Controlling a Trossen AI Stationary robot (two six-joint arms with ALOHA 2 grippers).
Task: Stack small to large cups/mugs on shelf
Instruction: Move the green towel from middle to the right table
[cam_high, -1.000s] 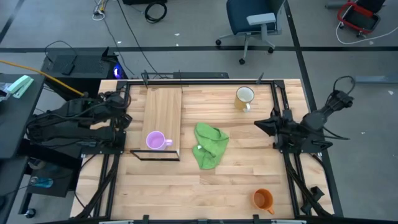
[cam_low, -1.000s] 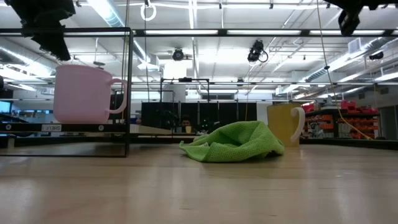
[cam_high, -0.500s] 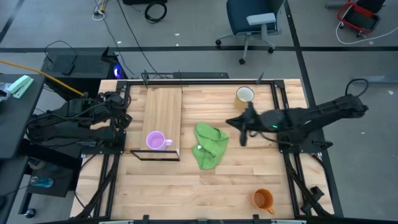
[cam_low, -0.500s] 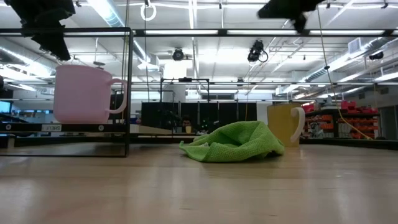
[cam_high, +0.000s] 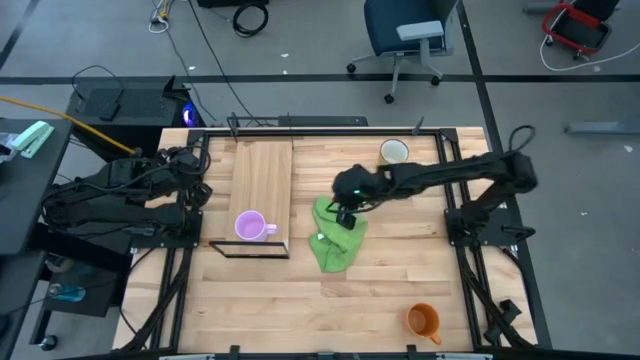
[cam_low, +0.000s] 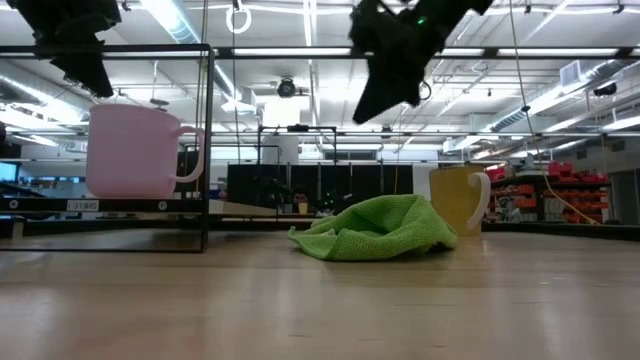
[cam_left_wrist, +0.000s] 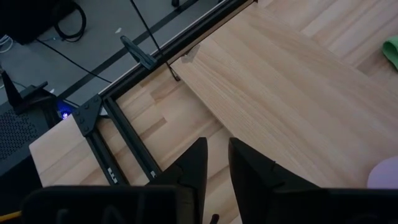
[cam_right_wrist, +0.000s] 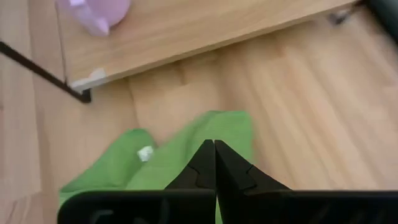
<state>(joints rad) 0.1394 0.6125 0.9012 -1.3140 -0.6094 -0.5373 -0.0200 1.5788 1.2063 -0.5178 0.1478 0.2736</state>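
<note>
Right arm reaches over crumpled green cloth (cam_high: 335, 235), fingers pressed together and empty.

The small light-purple mug (cam_high: 249, 226) already sits on the long light-wood shelf (cam_high: 262, 175); the orange mug (cam_high: 424, 320) and pale yellow-cream mug (cam_high: 393, 153) wait on the table. The right gripper (cam_high: 345, 216) should keep its fingers shut while descending; the left gripper (cam_left_wrist: 216, 163), parked beside the shelf, shows a narrow gap.
</note>
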